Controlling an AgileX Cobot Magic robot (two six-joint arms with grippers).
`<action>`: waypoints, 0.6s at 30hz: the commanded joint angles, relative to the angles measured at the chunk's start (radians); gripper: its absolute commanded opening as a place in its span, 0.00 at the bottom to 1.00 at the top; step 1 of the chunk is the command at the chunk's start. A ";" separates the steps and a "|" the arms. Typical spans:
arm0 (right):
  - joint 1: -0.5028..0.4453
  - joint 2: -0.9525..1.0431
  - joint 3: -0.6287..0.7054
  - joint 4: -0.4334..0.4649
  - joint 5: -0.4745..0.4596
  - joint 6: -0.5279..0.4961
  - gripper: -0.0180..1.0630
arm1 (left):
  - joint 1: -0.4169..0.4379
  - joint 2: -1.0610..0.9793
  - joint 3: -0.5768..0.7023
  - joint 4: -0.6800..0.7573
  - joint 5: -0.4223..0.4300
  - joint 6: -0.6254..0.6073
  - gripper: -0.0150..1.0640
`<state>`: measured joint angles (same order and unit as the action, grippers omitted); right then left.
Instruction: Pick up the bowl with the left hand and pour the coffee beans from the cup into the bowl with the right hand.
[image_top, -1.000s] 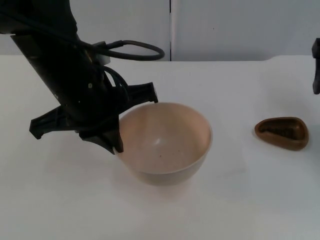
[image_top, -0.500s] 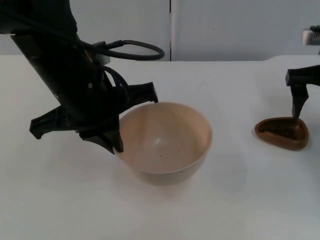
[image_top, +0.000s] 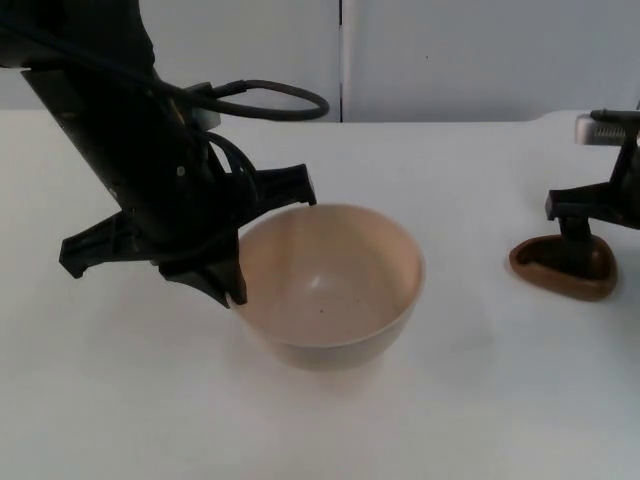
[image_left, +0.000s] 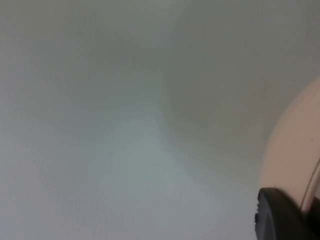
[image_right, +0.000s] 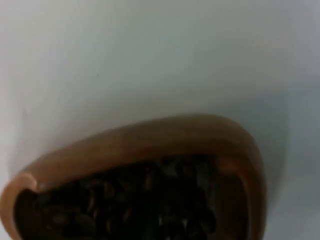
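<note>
Bowl (image_top: 330, 285) rim pinched by left gripper (image_top: 235, 250); right gripper (image_top: 590, 235), fingers unclear, over cup (image_top: 550, 272)

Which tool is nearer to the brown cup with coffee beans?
Right. The right tool is over the brown cup; the left tool is at the bowl rim, far away.

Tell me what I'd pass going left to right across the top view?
Left gripper at the bowl's rim → bowl → brown cup of coffee beans, with the right gripper down over it.
</note>
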<state>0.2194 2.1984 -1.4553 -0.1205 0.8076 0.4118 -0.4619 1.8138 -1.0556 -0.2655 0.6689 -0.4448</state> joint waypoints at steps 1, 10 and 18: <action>0.001 0.015 -0.004 -0.005 -0.015 -0.001 0.82 | -0.006 -0.008 -0.006 -0.009 -0.002 -0.007 0.01; 0.001 0.031 -0.004 0.003 -0.030 -0.001 0.76 | -0.006 -0.001 -0.006 -0.009 -0.002 -0.007 0.01; 0.001 0.031 -0.004 0.022 -0.056 -0.001 0.67 | -0.006 -0.001 -0.006 -0.009 -0.002 -0.007 0.01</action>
<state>0.2194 2.2114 -1.4614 -0.0838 0.7674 0.4118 -0.4619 1.8156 -1.0556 -0.2655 0.6670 -0.4448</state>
